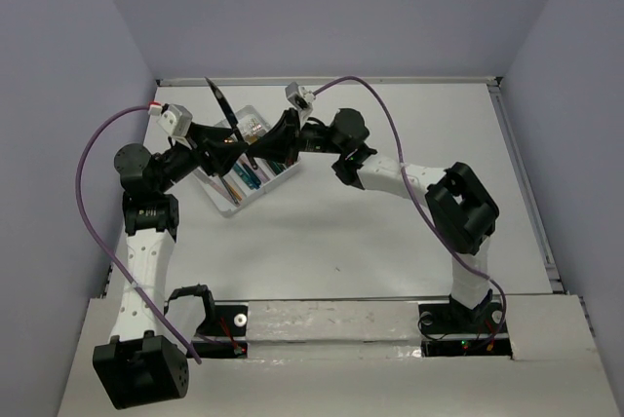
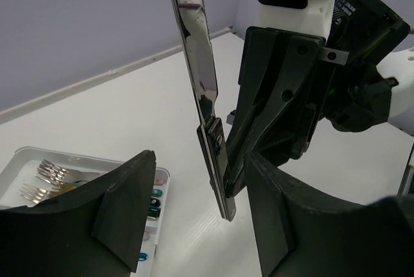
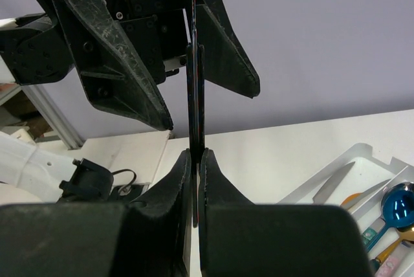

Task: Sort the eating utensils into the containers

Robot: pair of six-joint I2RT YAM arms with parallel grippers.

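Nearest the arm bases, the white tabletop (image 1: 341,242) lies bare up to the white, shallow three-compartment plastic tray (image 1: 222,198). Silver forks (image 2: 52,177) lie in one of its lanes and a blue-bowled spoon (image 3: 396,204) in another.

Directly above the tray the two arms meet. The right gripper (image 3: 195,154) is pressed together on the dark handle of a slim silver-bladed knife (image 2: 202,76), so the knife is in the air over the tray and not yet in a lane. The left gripper (image 2: 202,156) stands apart, one finger on each side of the knife without touching it. This looks like a handover, probably to turn the knife flat.

The knife's long axis is close to upright. The handle end points down toward the tray, and the blade tip leans up and away beyond the tray's far-left side.
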